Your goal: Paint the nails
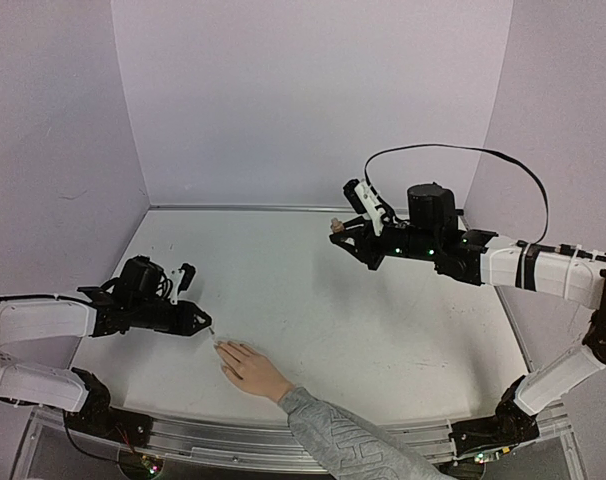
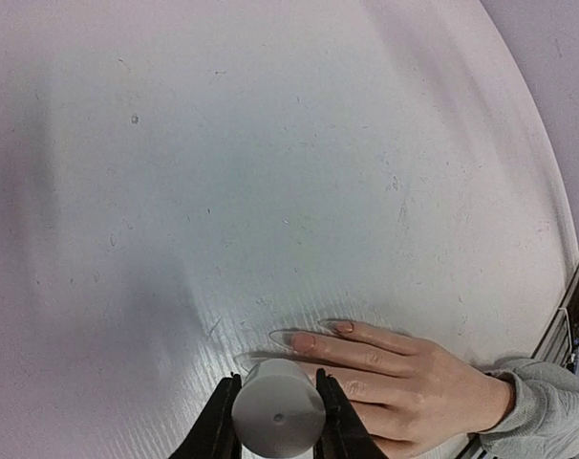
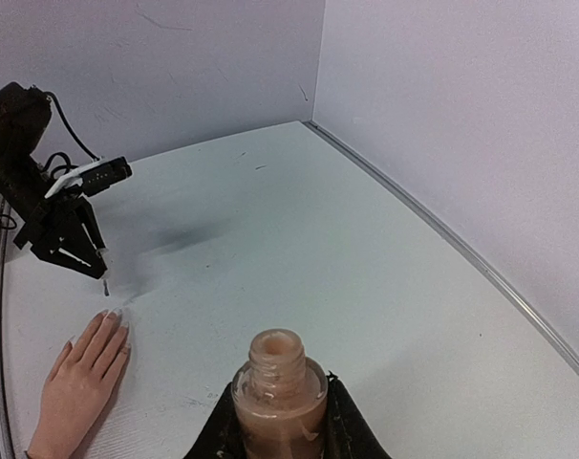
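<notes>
A light-skinned hand point(image 1: 248, 370) with a grey patterned sleeve lies flat, palm down, at the table's near edge. Its nails point(image 2: 305, 339) are long, pale and pinkish, and they point toward my left gripper. My left gripper point(image 1: 201, 326) is shut on a white cylindrical brush cap point(image 2: 278, 416) just above the fingertips. The cap hides the brush and one nail in the left wrist view. The thin brush tip point(image 3: 105, 287) shows just above the fingertips. My right gripper point(image 1: 340, 231) is shut on an open bottle of beige polish point(image 3: 280, 392) and holds it raised at the back right.
The white table point(image 1: 333, 320) has purple-grey walls behind and at both sides. A metal rail point(image 1: 233, 435) runs along the near edge under the sleeve. A black cable point(image 1: 453, 150) loops above the right arm.
</notes>
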Robot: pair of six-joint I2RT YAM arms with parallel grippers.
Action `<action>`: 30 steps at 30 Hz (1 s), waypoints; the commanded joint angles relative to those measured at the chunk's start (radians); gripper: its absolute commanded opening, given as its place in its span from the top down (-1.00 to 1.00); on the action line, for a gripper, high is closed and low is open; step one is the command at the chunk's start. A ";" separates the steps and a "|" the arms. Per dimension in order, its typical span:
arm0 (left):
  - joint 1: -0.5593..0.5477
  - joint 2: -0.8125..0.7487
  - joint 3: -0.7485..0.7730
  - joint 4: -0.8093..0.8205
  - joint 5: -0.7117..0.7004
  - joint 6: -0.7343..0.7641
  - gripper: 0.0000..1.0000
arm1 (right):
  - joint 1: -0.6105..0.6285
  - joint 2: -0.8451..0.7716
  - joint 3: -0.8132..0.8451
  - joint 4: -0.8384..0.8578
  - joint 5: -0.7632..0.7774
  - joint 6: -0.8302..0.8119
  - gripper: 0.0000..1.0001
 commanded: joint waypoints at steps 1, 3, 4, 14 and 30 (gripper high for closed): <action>-0.003 0.030 0.011 0.034 0.069 0.023 1.00 | -0.004 -0.004 0.019 0.049 -0.013 0.011 1.00; -0.004 0.050 0.017 0.037 0.086 0.031 1.00 | -0.004 -0.005 0.019 0.049 -0.015 0.012 1.00; -0.004 0.056 0.020 0.038 0.092 0.034 1.00 | -0.004 -0.007 0.018 0.049 -0.014 0.012 1.00; -0.006 0.099 0.036 0.042 0.118 0.044 1.00 | -0.004 -0.006 0.016 0.049 -0.013 0.012 1.00; -0.007 0.136 0.053 0.039 0.069 0.027 1.00 | -0.003 -0.007 0.010 0.048 -0.009 0.013 1.00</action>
